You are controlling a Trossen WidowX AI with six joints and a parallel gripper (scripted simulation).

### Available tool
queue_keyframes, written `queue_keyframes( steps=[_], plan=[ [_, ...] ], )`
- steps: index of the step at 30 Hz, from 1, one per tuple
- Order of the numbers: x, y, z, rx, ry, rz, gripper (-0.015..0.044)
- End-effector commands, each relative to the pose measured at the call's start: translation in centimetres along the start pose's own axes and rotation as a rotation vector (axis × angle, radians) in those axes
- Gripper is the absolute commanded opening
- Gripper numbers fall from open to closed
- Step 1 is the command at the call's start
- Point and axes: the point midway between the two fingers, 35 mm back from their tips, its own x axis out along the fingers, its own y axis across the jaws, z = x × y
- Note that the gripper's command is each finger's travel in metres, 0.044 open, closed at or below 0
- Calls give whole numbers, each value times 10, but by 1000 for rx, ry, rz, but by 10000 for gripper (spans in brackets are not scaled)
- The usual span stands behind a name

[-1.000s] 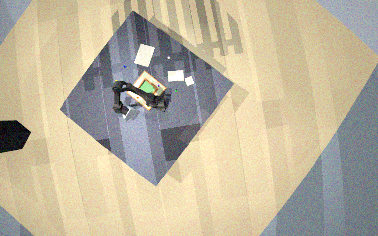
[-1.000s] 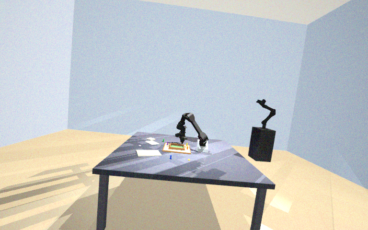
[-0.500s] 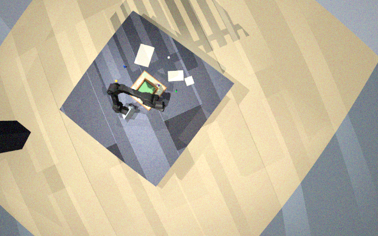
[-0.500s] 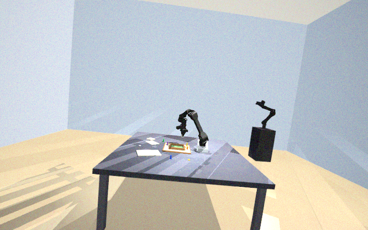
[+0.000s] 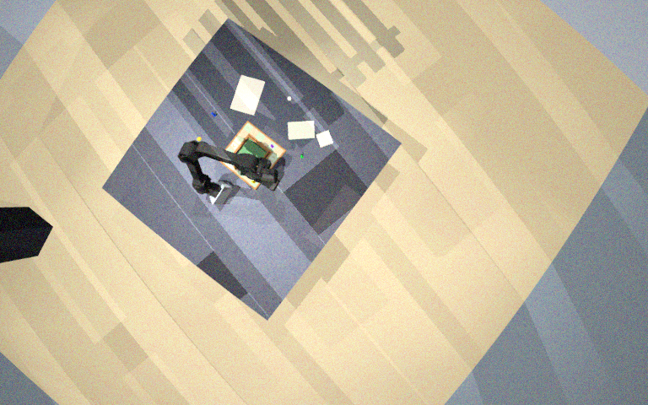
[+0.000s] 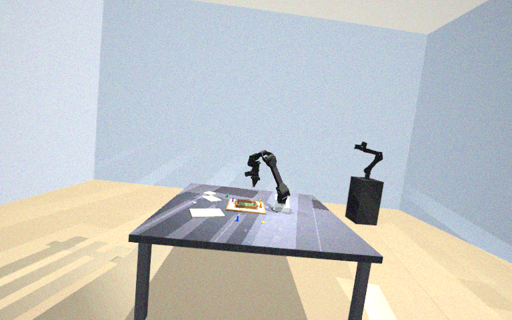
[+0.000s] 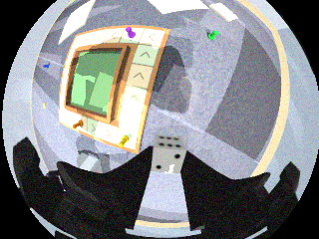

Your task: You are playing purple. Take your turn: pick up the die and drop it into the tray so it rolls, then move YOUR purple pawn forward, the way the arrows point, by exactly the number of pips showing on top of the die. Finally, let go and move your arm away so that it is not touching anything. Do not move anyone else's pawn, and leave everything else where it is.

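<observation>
My gripper (image 7: 166, 151) (image 6: 254, 185) is shut on the die (image 7: 168, 154) and holds it well above the table, beside the board. In the wrist view one face of the die shows six pips; on the other, partly hidden, at least two show. The tray (image 7: 92, 82) (image 6: 246, 204), green inside with brown walls, stands in the middle of the board (image 7: 159, 65) (image 5: 247, 125) and looks empty. The purple pawn (image 7: 131, 33) (image 5: 272, 146) (image 6: 233, 199) stands upright on the board's far row, one square from the corner square. Arrows are printed on the squares.
On the board stand an orange pawn (image 7: 78, 123) and a yellow pawn (image 7: 124, 140). Off it are a green pawn (image 7: 213, 35) (image 5: 301, 156), a blue pawn (image 5: 213, 114) (image 6: 237, 218), a yellow piece (image 5: 198, 139) (image 6: 263, 222), a small white thing (image 5: 288, 98) and several pale sheets (image 5: 247, 94) (image 5: 300, 129).
</observation>
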Motion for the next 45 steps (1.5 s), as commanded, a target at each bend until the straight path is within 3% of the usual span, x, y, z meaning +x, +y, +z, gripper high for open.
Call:
queue_keyframes(
  steps=[1, 45],
  plan=[
    [1, 10, 7, 98, 0, -1, 0],
    [27, 133, 66, 1317, -1, 6, 0]
  ],
)
